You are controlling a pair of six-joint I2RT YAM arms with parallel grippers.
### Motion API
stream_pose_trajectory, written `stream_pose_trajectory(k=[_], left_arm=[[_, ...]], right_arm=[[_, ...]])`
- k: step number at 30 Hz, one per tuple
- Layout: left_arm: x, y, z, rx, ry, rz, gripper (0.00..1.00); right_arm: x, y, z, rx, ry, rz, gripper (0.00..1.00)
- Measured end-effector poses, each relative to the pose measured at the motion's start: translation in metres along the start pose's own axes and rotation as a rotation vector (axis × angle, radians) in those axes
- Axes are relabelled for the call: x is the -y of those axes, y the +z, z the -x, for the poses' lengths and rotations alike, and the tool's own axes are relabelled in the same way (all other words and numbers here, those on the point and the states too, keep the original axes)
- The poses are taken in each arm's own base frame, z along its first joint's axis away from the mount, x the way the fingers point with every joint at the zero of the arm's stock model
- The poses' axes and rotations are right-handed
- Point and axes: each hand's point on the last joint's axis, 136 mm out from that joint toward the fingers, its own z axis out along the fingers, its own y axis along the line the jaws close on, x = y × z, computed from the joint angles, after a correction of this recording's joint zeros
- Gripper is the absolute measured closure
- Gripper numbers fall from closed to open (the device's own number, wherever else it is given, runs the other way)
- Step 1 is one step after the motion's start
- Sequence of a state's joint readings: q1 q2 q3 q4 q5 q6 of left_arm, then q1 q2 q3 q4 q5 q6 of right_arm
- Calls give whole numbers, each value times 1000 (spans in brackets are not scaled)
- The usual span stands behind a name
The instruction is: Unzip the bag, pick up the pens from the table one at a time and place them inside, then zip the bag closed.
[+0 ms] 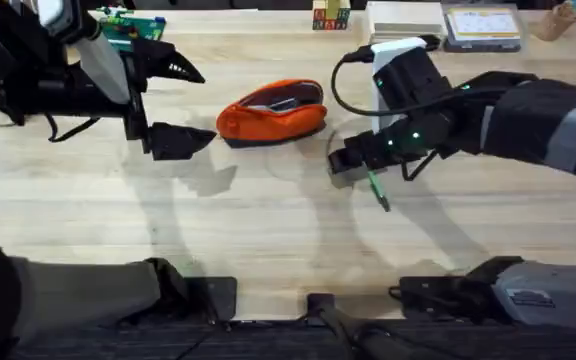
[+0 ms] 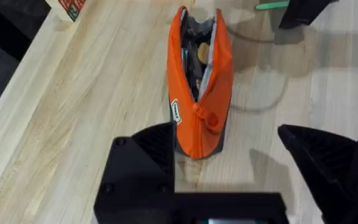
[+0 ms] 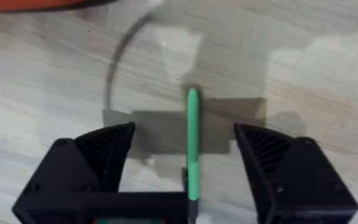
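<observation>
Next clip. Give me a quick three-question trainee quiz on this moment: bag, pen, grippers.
1. True or false: the bag is zipped shut.
2. The green pen lies: A) inside the bag, B) on the table between the open fingers of the right gripper, C) clamped in the left gripper.
3. Which gripper stands open beside the bag's end, holding nothing?

Key:
1. False; its zipper gapes open and the contents show in the left wrist view.
2. B.
3. The left gripper.
</observation>
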State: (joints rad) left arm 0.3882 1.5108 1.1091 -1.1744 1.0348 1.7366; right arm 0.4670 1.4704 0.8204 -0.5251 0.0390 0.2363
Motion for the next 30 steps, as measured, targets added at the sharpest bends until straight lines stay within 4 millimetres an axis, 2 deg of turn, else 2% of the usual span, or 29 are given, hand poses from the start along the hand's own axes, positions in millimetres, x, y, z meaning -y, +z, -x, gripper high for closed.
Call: stream_pose_trajectory(k=[3,12,15,16,17,26,27,28,30], left_arm=[[0,0,0,0,0,0,7],[0,0,0,0,0,0,8],[0,0,0,0,0,0,7],[-1,0,0,0,4,3,7],[-1,0,0,0,8,5,7],[-3,0,-1,-2,17,10,8],[-3,0,-1,-2,17,10,7],[-3,0,0,-1,17,10,7],[-3,0,-1,-2,17,10,7]], right_arm=[[-4,0,-2,-3,-17,-8,67],[-7,3,-7,5,-42,-48,469],[-7,3,-6,9,-22,-53,640],[-6,3,-5,15,-9,-56,894],[-6,3,-4,22,-5,-58,943],[-3,1,-2,32,4,-81,967],[-1,-2,1,34,-6,-97,971],[-4,-11,16,66,-32,-96,972],[-8,-21,29,91,-56,-93,974]])
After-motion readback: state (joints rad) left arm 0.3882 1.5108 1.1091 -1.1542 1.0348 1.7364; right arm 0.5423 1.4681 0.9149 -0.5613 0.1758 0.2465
